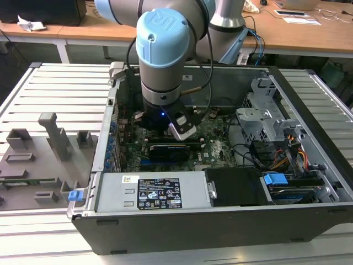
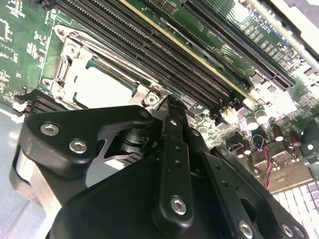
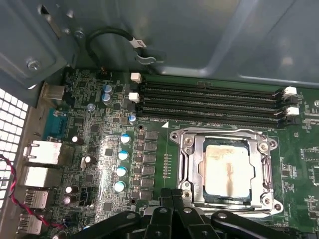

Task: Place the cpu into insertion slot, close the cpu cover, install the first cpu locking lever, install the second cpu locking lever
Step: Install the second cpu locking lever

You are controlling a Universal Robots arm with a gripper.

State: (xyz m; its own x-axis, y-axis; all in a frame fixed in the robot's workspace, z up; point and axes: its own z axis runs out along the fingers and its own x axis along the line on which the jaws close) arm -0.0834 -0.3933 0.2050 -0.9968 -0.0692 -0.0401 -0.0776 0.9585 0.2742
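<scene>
cpu: chip sits flat in the insertion slot, dull beige face up w/ a brownish smear down the middle; also seen pale in the second wrist view.
cover: cpu cover is down over the chip, silver frame all round, face showing thru the central opening. Looks closed.
levers: thin metal rod runs along the frame edge nearest the memory slots; can't tell if it's latched or if the other one is hooked.
progress: judging by this, chip placed + cover shut = done; both locking levers not confirmed, prob. what's left.
gripper: gripper just beside the socket on the side away from the memory slots, black linkage close over the board; fingertips appear drawn together at a narrow point, nothing held. In the exterior view the arm's wrist reaches down into the open pc case.
around: four long memory slots w/ white clips next to the socket; row of blue-top capacitors; rear ports w/ a red-black wire.
obstacles: case wall + a looped black cable beyond the memory slots; psu and drive cage crowd the case. Socket itself is unobstructed.
</scene>
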